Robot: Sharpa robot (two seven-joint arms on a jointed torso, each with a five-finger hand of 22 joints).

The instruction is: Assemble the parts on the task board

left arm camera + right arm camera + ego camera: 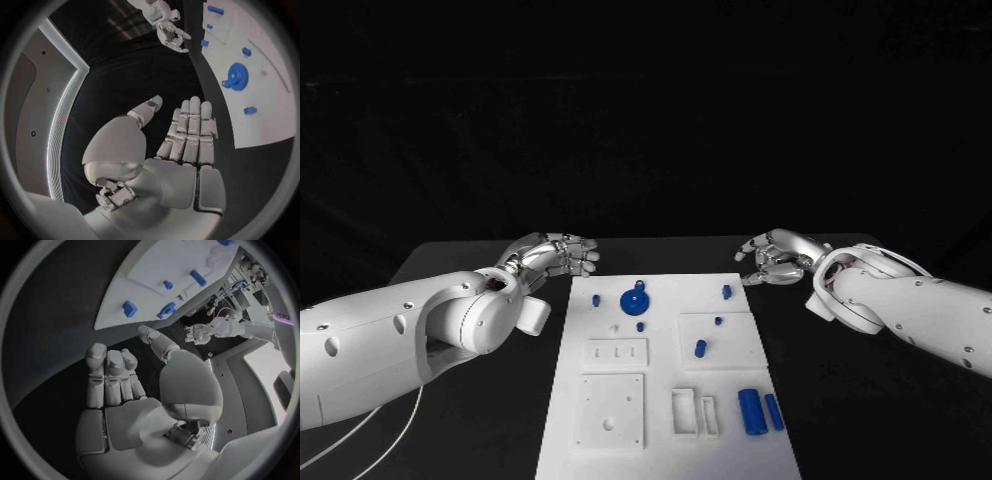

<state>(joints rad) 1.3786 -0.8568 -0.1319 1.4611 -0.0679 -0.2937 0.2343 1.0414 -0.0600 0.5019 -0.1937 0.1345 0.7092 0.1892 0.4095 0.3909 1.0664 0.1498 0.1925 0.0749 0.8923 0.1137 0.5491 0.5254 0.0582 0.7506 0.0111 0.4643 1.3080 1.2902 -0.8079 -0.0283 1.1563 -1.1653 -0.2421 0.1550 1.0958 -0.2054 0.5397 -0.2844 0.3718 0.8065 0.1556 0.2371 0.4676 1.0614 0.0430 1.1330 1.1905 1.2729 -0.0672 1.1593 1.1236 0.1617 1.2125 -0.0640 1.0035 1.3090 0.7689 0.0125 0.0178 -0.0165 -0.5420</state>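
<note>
Apparently the task board [664, 400] runs past the bottom edge.

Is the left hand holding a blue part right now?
No. The left hand is empty, fingers extended over the black table, beside the task board.

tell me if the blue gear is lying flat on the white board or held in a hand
Lying flat. The round blue toothed gear rests on the white task board, with the left hand and right hand both apart from it, holding nothing.

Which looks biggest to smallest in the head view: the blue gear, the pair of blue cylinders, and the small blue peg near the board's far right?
1. Pair of blue cylinders, though nearest the camera.
2. Blue gear.
3. Small blue peg.
</note>
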